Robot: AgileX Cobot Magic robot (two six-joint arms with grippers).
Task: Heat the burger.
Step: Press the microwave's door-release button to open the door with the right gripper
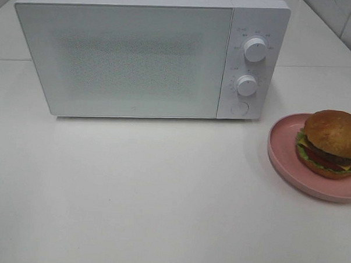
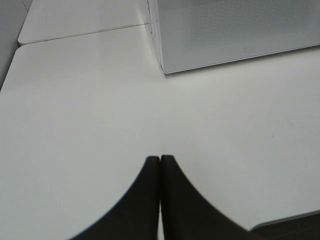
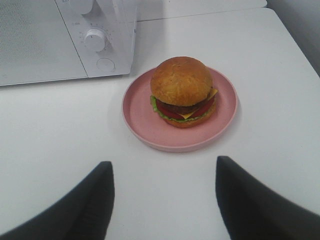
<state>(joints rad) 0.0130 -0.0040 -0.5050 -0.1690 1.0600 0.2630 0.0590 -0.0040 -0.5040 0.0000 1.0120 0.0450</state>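
The round burger [image 1: 331, 144], with its golden-brown bun, green lettuce, yellow cheese, red tomato and dark patty, sits on a pink round plate [image 1: 281, 145]. The plate is at the right side of the white tabletop [image 1: 138, 194], near the control-panel end of the white box-shaped microwave oven [image 1: 126, 59]. The oven's frosted door [image 1: 123, 62] is shut, so nothing can go inside yet.

The step in hand looks like the opening approach. The door probably has to be released first, most likely by the round button [image 1: 239, 108] below the two white knobs [image 1: 255, 49]. A short, square press on it should do, without nudging the oven backwards.

If the burger is taken first, the grip is better set low, on the plate's rim or across the bun's flanks. It should be gentle, since the stacked layers could slide or squash. The load should be carried level.

Neither arm shows in the high view, so both appear drawn back toward the near edge. The right end effector [image 3: 164, 166] is above the tabletop and aimed at the burger but well apart from it. Its dark fingers [image 3: 95, 200] are spread wide and hold nothing. The left end effector [image 2: 160, 160] points toward the oven's left front corner, its two tips pressed together and empty, clear of everything.
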